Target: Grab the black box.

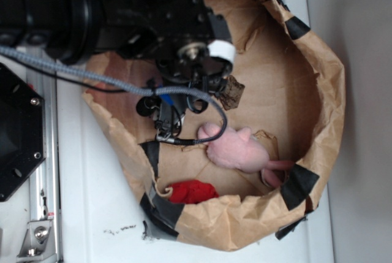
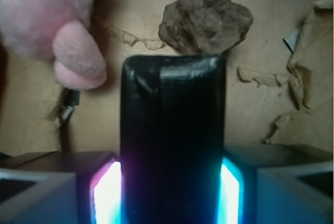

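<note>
Two fingers [image 2: 172,192] clamped on the glossy black box [image 2: 173,140], rounded corners, brown lump [image 2: 206,15] behind

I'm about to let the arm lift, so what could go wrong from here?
1. The wrist view shows the black box between the end effector pads, with much of it sticking out beyond them; it could pivot or slip.
2. The brown lump sits right at the box's far edge and the pink toy is close by; either could be nudged.
3. The paper bag wall surrounds the arm and could snag it.
</note>
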Controlling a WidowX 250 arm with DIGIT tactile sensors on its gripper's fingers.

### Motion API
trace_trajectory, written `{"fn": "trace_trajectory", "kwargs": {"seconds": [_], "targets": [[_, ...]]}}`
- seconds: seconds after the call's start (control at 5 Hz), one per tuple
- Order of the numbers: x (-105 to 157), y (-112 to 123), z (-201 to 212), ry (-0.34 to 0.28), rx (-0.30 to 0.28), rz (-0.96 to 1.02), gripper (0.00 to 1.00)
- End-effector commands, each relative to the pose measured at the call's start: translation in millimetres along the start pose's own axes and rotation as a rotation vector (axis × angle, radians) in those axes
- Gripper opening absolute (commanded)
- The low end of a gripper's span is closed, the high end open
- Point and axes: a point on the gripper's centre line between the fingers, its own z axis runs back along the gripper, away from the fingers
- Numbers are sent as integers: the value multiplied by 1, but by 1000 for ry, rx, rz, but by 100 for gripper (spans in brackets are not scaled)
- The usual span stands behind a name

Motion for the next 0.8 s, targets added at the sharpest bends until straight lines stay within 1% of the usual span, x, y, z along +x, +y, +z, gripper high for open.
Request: {"fn": "trace_trajectory", "kwargs": {"seconds": [0.0,0.2,0.4,0.6], "targets": [[5,15,76,-131,13,30,0],[3,7,93,-162,16,-7,0],[9,3,98,-178,25,18,0],[13,2,97,-180,41,31,0]]}}
